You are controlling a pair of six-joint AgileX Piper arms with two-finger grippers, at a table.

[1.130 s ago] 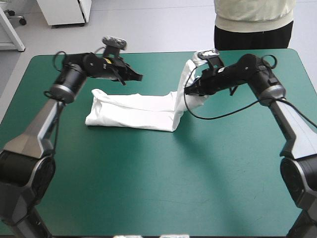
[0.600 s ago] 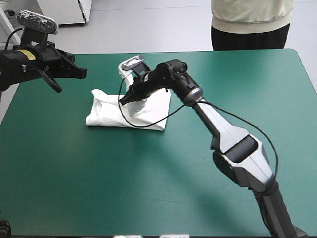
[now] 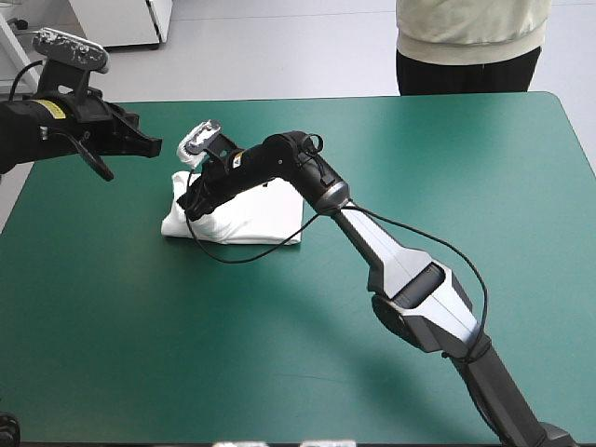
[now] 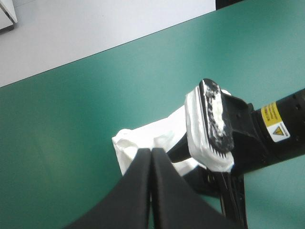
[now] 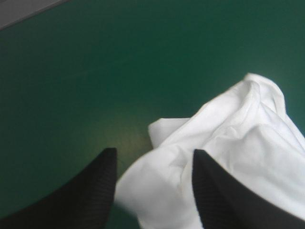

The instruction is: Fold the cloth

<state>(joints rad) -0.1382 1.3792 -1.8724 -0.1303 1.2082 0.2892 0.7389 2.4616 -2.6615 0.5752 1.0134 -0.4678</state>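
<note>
Right end effector (image 3: 194, 202) has travelled further across toward the table's (image 3: 419, 168) left side. It took the T-shirt's (image 3: 253, 214) upper layer along, so the garment is now a shorter doubled bundle, not the longer strip seen earlier. Left end effector (image 3: 149, 144) has hardly shifted since just before.

T-shirt sits on the left half of the teal-green table, toward the far side, flat on the cover. Its left end is rumpled.

Right end effector is low over that left end. Right wrist view shows its fingers apart, with white fabric between and ahead of them, not pinched as far as shows. Likely the carried edge was laid onto the far end so the two ends line up, then let go.

Left end effector has its fingers together in one point, gripping nothing. It hangs raised near the table's far-left corner, apart from the cloth, probably parked there to stay clear of the crossing reach.

Fold looks nearly laid. Risk is snagging the top layer on pull-back.
</note>
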